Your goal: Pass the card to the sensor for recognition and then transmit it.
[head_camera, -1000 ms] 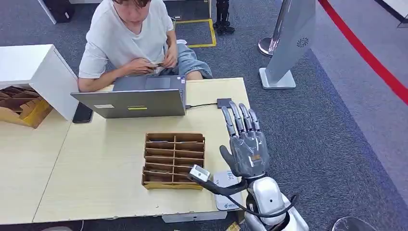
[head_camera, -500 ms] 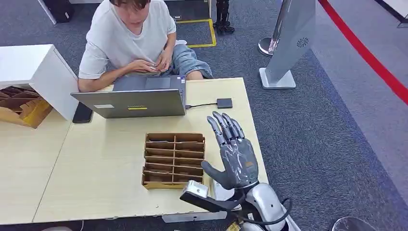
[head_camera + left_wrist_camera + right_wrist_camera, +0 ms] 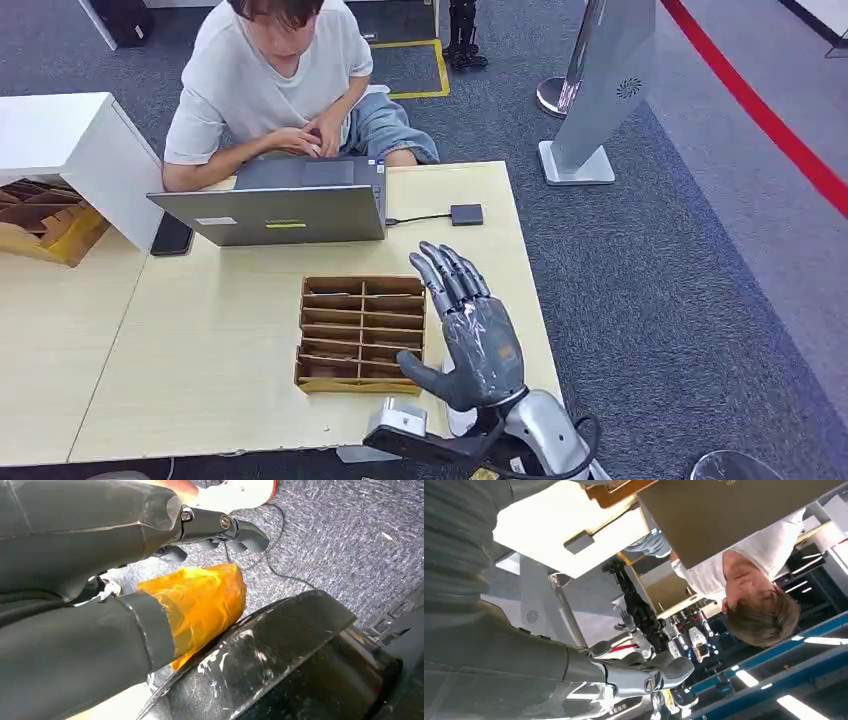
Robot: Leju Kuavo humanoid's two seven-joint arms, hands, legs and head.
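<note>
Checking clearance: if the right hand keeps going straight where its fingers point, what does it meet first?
Probably the laptop: the right hand points up-left past the tray's corner. Its height above the table is unclear.

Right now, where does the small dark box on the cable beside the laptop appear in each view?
Head view: the small dark box lies on the table, just right of the laptop, near the far edge.
Right wrist view: the same box lies on the pale table top, in the upper left part of the picture.
Left wrist view: not in it.
Shared landmark: the laptop lid, with the person behind it.
</note>
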